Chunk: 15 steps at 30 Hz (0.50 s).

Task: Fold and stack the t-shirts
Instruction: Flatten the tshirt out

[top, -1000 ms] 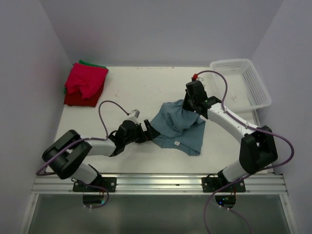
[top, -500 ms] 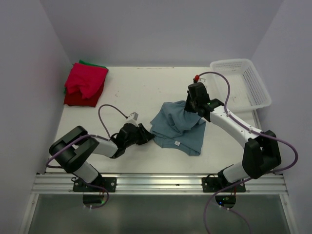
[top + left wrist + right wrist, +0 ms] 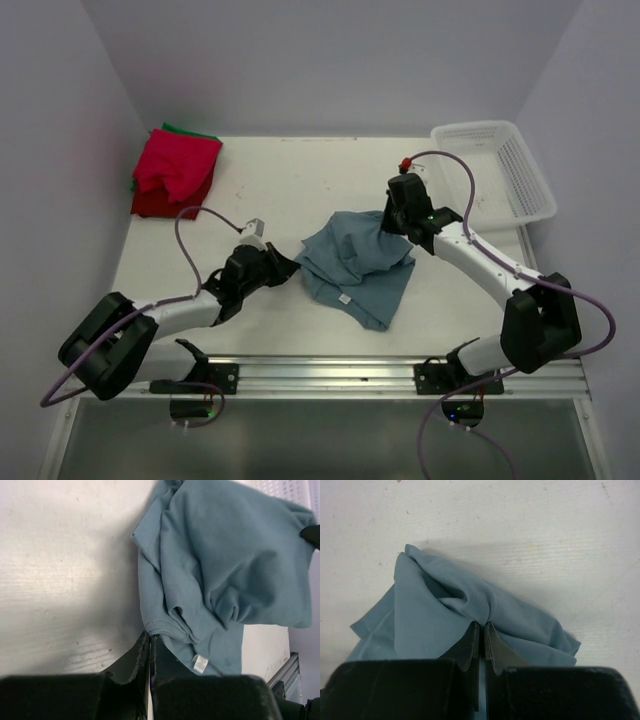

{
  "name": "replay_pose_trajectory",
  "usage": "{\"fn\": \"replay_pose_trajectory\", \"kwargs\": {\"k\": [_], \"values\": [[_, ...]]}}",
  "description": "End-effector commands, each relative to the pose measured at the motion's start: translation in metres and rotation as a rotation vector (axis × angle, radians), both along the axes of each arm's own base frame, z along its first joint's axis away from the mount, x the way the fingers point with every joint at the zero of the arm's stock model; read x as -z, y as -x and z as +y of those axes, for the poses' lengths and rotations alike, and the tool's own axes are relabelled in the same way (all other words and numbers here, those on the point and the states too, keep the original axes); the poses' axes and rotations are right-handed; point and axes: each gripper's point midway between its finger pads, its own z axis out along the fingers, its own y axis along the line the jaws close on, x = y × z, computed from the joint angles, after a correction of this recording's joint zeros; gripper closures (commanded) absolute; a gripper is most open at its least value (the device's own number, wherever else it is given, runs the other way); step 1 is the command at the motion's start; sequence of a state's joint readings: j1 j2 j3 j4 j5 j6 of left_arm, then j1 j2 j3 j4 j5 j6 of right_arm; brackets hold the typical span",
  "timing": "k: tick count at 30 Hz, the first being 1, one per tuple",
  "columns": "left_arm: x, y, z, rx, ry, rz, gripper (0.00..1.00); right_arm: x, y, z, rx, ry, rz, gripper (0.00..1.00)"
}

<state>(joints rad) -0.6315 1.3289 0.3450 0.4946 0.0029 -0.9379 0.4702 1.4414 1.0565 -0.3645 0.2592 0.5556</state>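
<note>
A: Where is the work?

B: Mid-table (image 3: 300, 180). The blue-grey t-shirt (image 3: 355, 270) lies there crumpled, not flat, held at 2 opposite edges.

A: Why 2 holds?

B: I judge they mean to leave it to the left gripper alone, which draws it leftward still bunched. The basket (image 3: 535, 190) stands at the far right corner, well apart from it.

A: And the finished pile?

B: Far left corner: red shirts (image 3: 175, 172) folded on top, with a green shirt (image 3: 185, 129) peeking from beneath (only its edge shows). The blue-grey one would go there last.

A: The grippers?

B: The left gripper (image 3: 285, 268) has its fingers pressed together on the shirt's left hem, low at the table. The right gripper (image 3: 392, 225) pinches a gathered ridge of cloth at the far right side, its fingers nearly meeting.

A: Anything smaller?

B: A white label (image 3: 344, 298) shows near the front hem, so I judge an inside face is turned up there.
</note>
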Motion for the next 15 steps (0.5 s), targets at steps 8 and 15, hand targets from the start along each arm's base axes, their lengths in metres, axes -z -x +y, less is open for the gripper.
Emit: {"fn": "replay_pose_trajectory", "kwargs": {"k": [8, 15], "values": [[-0.119, -0.036, 0.065, -0.154, -0.211, -0.259, 1.0, -0.004, 0.001, -0.017, 0.048, 0.05, -0.036, 1.0], [-0.212, -0.028, 0.105, -0.214, -0.33, -0.379, 1.0, 0.032, 0.023, -0.025, 0.036, 0.122, 0.11, 0.56]]}}
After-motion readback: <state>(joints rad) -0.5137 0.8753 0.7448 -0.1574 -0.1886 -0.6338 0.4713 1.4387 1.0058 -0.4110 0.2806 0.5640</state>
